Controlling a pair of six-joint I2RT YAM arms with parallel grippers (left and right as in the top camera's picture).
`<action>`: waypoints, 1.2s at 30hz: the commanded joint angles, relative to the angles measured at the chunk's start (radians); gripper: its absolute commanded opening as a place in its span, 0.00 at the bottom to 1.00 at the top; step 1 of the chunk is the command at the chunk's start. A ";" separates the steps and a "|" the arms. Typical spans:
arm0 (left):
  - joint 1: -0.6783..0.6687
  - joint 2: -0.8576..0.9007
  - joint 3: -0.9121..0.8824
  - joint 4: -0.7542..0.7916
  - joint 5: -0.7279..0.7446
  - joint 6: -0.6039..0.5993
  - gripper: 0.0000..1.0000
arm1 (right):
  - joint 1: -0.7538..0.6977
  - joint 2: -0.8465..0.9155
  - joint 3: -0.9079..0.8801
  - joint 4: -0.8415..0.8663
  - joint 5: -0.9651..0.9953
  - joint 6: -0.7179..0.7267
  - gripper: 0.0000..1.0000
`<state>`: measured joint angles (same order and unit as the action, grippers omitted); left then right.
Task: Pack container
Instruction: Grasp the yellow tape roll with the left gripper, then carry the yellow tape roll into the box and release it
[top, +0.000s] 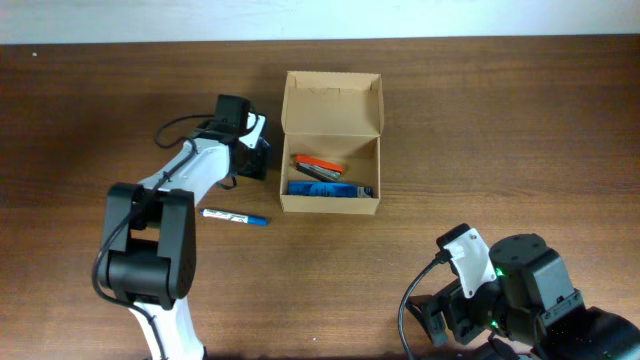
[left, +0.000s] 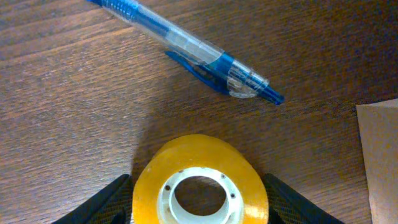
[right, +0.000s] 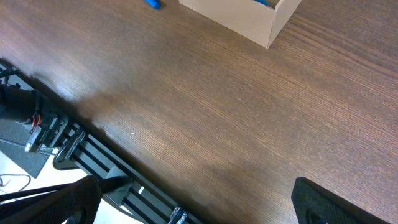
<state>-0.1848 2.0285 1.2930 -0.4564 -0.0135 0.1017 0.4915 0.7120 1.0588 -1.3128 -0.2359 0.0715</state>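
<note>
From above, the cardboard box (top: 331, 140) sits on the table (top: 480, 120) about midway between the left and right edges and towards the far edge. Its lid flap stands up at the back, so the inside is free to receive things. An orange item (top: 322, 163), a dark item just beside it and a blue item (top: 325, 190) already lie in it. A blue pen (top: 235, 217) lies on the table to the left of the box, near its front corner. The left gripper (top: 258, 155) is low over the table just beside the left wall of the box. The right arm (top: 510, 290) rests near the near right corner, well apart from the box, probably so that it does not stand in the way.

In the left wrist view, a yellow tape roll (left: 200, 183) lies flat between the two fingers (left: 102, 202). They stand at both sides of its rim, which is the place for a pinch across the roll. If they already press it, I cannot tell. The pen lies beyond the roll, apart from it, and a corner of the box shows at the right.

In the right wrist view, the right gripper (right: 196, 183) is spread wide and holds nothing. It hangs over bare table near the near edge, and the box is far off at the top.

I judge the roll is the next thing to go in, and the pen after it.
</note>
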 joint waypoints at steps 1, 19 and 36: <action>-0.016 0.021 -0.002 0.000 -0.063 0.009 0.59 | 0.005 -0.003 0.013 0.002 0.002 0.000 0.99; -0.015 -0.169 0.084 -0.111 -0.164 -0.029 0.37 | 0.005 -0.004 0.013 0.002 0.002 0.000 0.99; -0.264 -0.434 0.084 -0.018 0.004 -0.028 0.38 | 0.005 -0.004 0.013 0.002 0.002 0.000 0.99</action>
<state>-0.4049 1.5654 1.3670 -0.5018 -0.0559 0.0853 0.4915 0.7120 1.0588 -1.3128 -0.2359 0.0711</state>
